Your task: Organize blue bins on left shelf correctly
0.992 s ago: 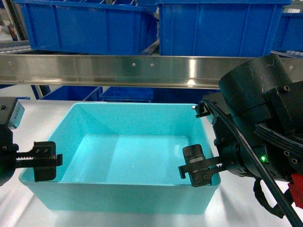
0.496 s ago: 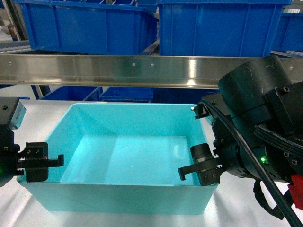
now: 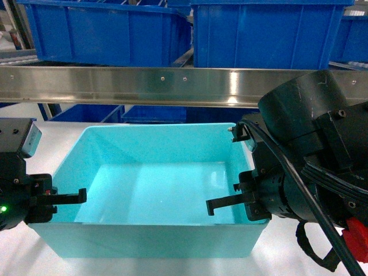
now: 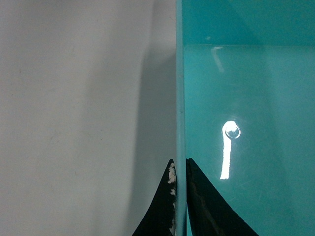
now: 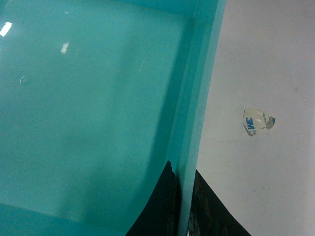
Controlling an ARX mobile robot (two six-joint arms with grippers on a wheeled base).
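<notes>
I am pinching the turquoise bin (image 3: 155, 190) by both side walls: my left gripper (image 4: 179, 196) is clenched on its left rim, my right gripper (image 5: 183, 201) on its right rim (a 3M tape scrap (image 5: 258, 121) is lying just outside). The bin is sitting on the white table (image 3: 43, 129) below the steel shelf rail (image 3: 132, 84).

turquoise bin (image 3: 155, 190), jaws gripping both walls

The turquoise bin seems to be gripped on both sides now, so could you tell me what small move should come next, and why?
Probably a short, level lift with both arms. The left gripper and right gripper each pinch a side wall of the turquoise bin, which sits on the white table below the steel shelf rail.
</notes>
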